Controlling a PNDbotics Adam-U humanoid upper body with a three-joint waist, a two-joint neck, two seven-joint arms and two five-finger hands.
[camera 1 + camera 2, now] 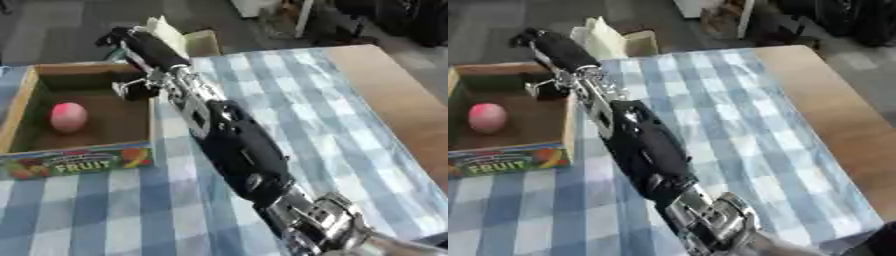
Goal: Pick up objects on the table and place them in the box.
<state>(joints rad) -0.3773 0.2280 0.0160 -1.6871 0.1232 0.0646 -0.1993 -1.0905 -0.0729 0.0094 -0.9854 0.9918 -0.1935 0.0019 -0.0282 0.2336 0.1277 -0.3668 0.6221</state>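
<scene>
I have the right arm stretched diagonally across the checked cloth (350, 130), its hand (144, 42) reaching past the far right corner of the box (87, 160) — the hand sits above that corner rather than squarely over the inside; a pale yellowish thing (166, 30) sticks up just behind the knuckles but the fingers are open and not holding it; a pink round fruit (68, 116) already lies inside the box, towards its left side; my left hand shows in neither view. My first worry is the drop — if I let go of a thing from here it could land on the far wall or outside the box, on the floor beyond the table edge, because the hand is over the rim and not the floor of the box; my second is the forearm, which passes over the cloth beside the box's right wall, so lowering the arm to get a closer release could knock that wall and slide the box on the cloth; my third is the fruit — a thing dropped from above could strike it and set it rolling.
</scene>
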